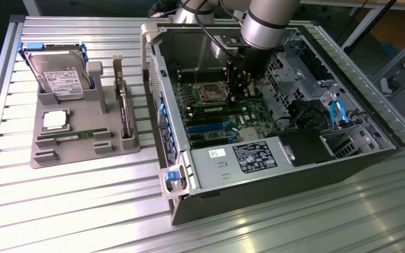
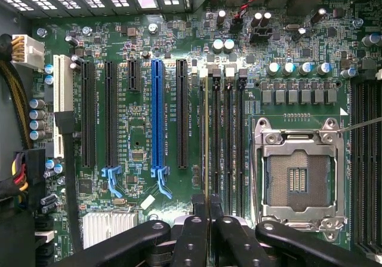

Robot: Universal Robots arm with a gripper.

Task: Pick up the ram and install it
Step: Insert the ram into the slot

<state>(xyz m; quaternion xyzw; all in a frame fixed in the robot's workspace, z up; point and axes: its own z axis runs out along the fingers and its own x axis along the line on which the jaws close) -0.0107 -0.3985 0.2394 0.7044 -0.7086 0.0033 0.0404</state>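
I'm looking down through the wrist view and seeing the claw (image 2: 208,208) pressed nearly together, pinching the ram (image 2: 207,135) by its upper edge. The ram is standing edge-on in line with the memory slot farthest from the CPU socket (image 2: 296,177), just beside the bare black slots (image 2: 228,141). Whether it is touching the slot or hanging over it, I cannot tell. From here it is showing as a long, thin olive-green line; its faces are turned away, so I'm not seeing chips or a label. In the exterior view the arm is reaching down into the open computer case (image 1: 273,184) on the counter (image 1: 83,221). I'm judging the stick to be light and stiff but thin and easily cracked if it is twisted, with delicate contacts along its lower edge. The top edge near the middle looks like the right hold, so that pressure is spreading evenly along it.
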